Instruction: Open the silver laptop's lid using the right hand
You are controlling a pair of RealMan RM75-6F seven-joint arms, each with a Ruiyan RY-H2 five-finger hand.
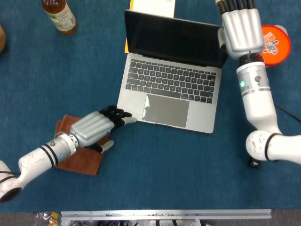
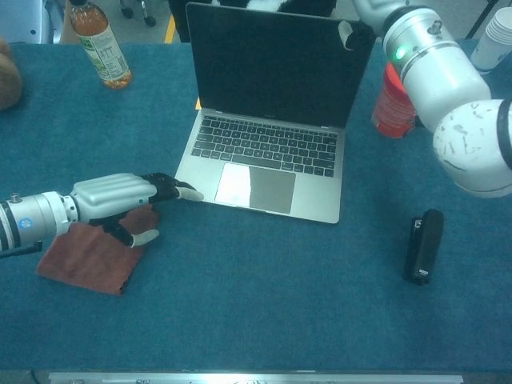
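The silver laptop (image 1: 168,96) (image 2: 264,164) stands open on the blue table, its dark lid (image 1: 173,40) (image 2: 272,64) nearly upright. My right hand (image 1: 241,28) is beside the lid's right edge with its fingers straight. Its thumb (image 2: 346,34) touches the front of the lid's upper right corner, and the rest of the hand is cut off at the top of the chest view. My left hand (image 1: 93,129) (image 2: 112,200) lies on a brown cloth (image 1: 80,157), holding nothing, its fingertips (image 1: 126,117) touching the base's front left corner.
An orange-capped red can (image 1: 273,40) (image 2: 392,100) stands just right of the right arm. A bottle (image 1: 59,16) is at the back left, a yellow-edged pad (image 1: 150,5) behind the laptop, a black object (image 2: 422,244) at the front right and white cups (image 2: 494,40) at the far right.
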